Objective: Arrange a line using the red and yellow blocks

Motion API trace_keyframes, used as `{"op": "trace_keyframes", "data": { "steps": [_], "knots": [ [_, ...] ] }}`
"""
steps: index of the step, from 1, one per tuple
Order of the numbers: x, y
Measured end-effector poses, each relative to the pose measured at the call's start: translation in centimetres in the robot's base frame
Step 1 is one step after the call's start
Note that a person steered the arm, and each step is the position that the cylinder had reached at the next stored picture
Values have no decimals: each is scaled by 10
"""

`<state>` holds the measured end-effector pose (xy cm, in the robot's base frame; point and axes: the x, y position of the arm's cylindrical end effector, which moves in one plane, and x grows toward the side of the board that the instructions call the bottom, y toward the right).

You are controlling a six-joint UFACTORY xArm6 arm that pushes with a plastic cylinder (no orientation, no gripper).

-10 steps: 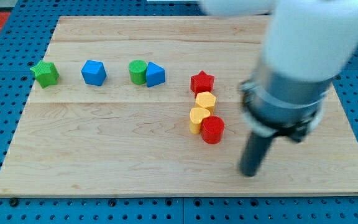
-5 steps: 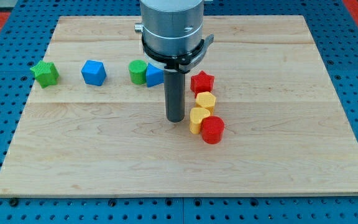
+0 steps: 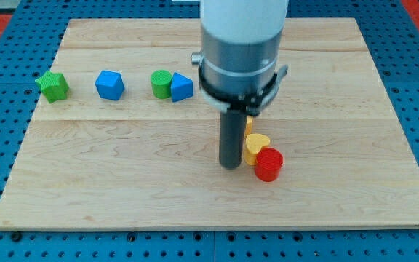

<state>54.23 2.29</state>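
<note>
My tip (image 3: 230,164) rests on the board just left of a yellow heart-shaped block (image 3: 256,146). A red cylinder (image 3: 269,164) touches that yellow block on its lower right. A second yellow block (image 3: 249,125) shows only as a sliver behind the rod. The red star block is hidden behind the arm.
A green block (image 3: 52,85) sits at the view's upper left. A blue block (image 3: 110,84) lies to its right. A green cylinder (image 3: 161,84) touches a blue block (image 3: 182,87). The wooden board (image 3: 86,189) lies on a blue pegboard.
The tip swung from the right of the column to its left, then moved right and down. The lower yellow block and the red cylinder have shifted right and down.
</note>
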Motion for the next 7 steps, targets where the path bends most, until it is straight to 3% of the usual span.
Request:
{"op": "trace_keyframes", "data": {
  "steps": [1, 2, 4, 7],
  "knots": [
    [59, 66],
    [29, 118],
    [9, 73],
    [3, 56]
  ]
}}
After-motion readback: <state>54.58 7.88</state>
